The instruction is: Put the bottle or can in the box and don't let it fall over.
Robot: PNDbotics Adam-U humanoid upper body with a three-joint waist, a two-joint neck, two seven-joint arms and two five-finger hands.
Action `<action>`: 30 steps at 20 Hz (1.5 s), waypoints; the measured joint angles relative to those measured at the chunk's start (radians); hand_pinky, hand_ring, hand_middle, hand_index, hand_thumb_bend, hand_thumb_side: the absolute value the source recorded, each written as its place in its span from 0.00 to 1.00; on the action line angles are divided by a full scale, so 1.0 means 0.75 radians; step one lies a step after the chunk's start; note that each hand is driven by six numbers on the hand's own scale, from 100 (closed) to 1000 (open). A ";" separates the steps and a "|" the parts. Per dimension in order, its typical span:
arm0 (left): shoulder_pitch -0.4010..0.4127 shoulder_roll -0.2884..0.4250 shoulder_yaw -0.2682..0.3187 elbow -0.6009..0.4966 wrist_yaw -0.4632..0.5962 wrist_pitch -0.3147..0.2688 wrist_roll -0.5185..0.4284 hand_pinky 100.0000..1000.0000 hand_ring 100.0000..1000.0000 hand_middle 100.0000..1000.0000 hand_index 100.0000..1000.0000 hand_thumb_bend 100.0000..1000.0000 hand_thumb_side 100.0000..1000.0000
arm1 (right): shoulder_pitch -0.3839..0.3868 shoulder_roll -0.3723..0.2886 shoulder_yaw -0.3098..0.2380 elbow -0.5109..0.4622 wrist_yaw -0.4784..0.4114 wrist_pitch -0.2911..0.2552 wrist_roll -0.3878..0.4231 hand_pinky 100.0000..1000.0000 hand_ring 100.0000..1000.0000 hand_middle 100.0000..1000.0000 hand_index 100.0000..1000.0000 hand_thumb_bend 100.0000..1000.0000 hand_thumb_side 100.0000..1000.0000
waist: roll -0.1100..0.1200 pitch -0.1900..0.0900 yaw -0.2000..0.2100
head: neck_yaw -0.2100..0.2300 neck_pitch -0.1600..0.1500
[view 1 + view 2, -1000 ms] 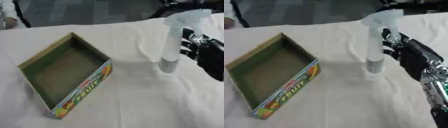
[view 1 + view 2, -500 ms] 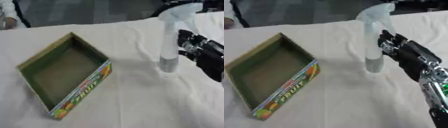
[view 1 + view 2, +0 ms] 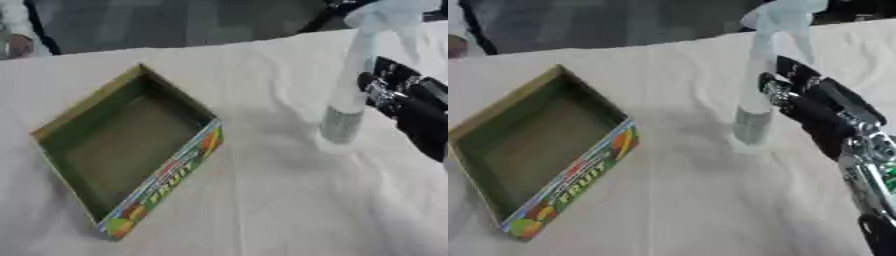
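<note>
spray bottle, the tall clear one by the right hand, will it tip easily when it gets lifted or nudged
Probably yes. The tall, slim clear plastic spray bottle stands on a narrow base with its trigger head on top, so it looks top-heavy. It seems nearly empty, so likely light. The right hand is beside its middle; a sideways nudge there could topple it.

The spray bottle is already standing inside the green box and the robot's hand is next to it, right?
Not quite. The spray bottle leans to the right on the white tablecloth, well to the right of the green box, which holds nothing. The right eye view shows it best. The rest is right: the robot's right hand is next to the bottle.
</note>
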 measured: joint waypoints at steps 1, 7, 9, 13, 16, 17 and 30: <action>0.001 0.000 0.000 0.000 0.000 0.000 0.000 1.00 0.70 0.67 0.75 0.00 0.64 | 0.000 0.000 0.000 0.000 0.005 0.001 0.000 0.94 1.00 1.00 1.00 0.00 0.32 | -0.001 0.000 0.000 | 0.000 0.000; 0.001 0.000 0.000 0.000 0.000 0.000 0.000 1.00 0.70 0.67 0.75 0.00 0.64 | 0.000 0.000 0.000 -0.001 0.031 0.011 0.008 0.94 1.00 1.00 1.00 0.00 0.32 | -0.002 0.000 0.000 | 0.000 0.000; 0.001 0.000 0.000 0.000 0.000 0.000 0.000 1.00 0.70 0.67 0.75 0.00 0.64 | 0.000 0.000 0.000 -0.001 0.042 0.016 0.012 0.94 1.00 1.00 1.00 0.00 0.32 | -0.002 0.000 0.001 | 0.000 0.000; 0.001 0.000 0.000 0.000 0.000 0.000 -0.001 1.00 0.70 0.67 0.75 0.00 0.64 | 0.000 0.000 0.000 0.000 0.058 0.027 0.015 0.94 1.00 1.00 1.00 0.00 0.32 | -0.002 0.001 0.003 | 0.000 -0.001; 0.001 0.000 0.000 0.000 0.000 -0.001 -0.001 1.00 0.70 0.67 0.75 0.00 0.64 | 0.000 0.000 0.000 0.000 0.066 0.033 0.017 0.94 1.00 1.00 1.00 0.00 0.32 | -0.002 0.006 0.006 | 0.000 -0.001; 0.001 0.000 0.000 0.000 0.000 -0.001 -0.002 1.00 0.70 0.67 0.75 0.00 0.64 | -0.001 0.000 0.000 0.000 0.069 0.034 0.017 0.94 1.00 1.00 1.00 0.00 0.32 | -0.002 0.008 0.007 | -0.001 -0.002; 0.001 0.000 0.000 0.000 0.000 -0.001 -0.006 1.00 0.70 0.67 0.75 0.00 0.64 | -0.008 0.000 0.001 0.000 0.086 0.045 0.019 0.94 1.00 1.00 1.00 0.00 0.32 | -0.008 0.017 0.013 | -0.001 -0.013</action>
